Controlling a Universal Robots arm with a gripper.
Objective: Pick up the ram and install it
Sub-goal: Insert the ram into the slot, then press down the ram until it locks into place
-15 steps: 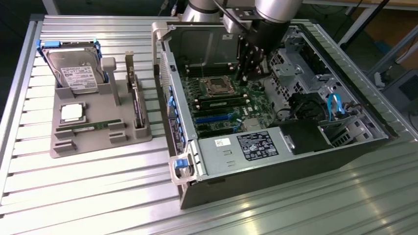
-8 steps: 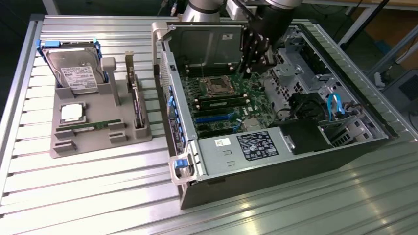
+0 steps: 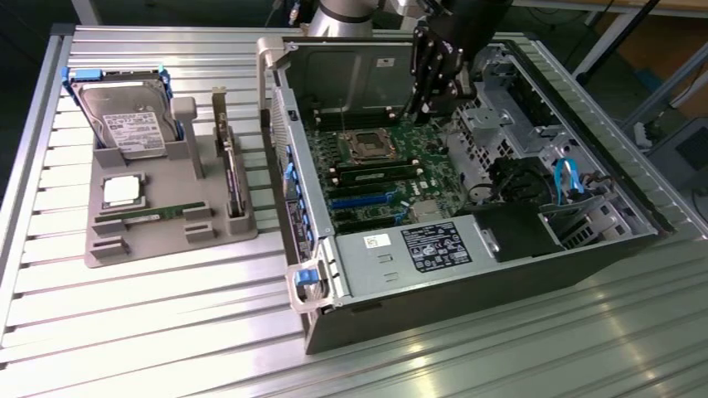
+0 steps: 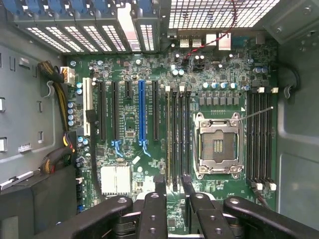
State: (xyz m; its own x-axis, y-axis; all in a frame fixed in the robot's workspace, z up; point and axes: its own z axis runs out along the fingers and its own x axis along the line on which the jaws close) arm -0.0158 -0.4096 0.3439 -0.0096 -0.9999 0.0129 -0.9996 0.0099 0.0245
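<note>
— What sits in the gray tray (image 3: 161, 246), on the exterior view's left of the computer case (image 3: 370, 261)?
— We see a hard drive (image 3: 131, 120), a processor chip (image 3: 122, 191), an expansion card (image 3: 230, 170) and the ram (image 3: 155, 214) standing on edge.
— And the gripper (image 3: 437, 108)?
— Released and empty, inside the case, above the motherboard (image 4: 129, 124). We can't read any of the labels.

Ram (image 3: 155, 214) on grey tray (image 3: 166, 249); arm (image 3: 337, 18) above motherboard (image 3: 412, 141).
</note>
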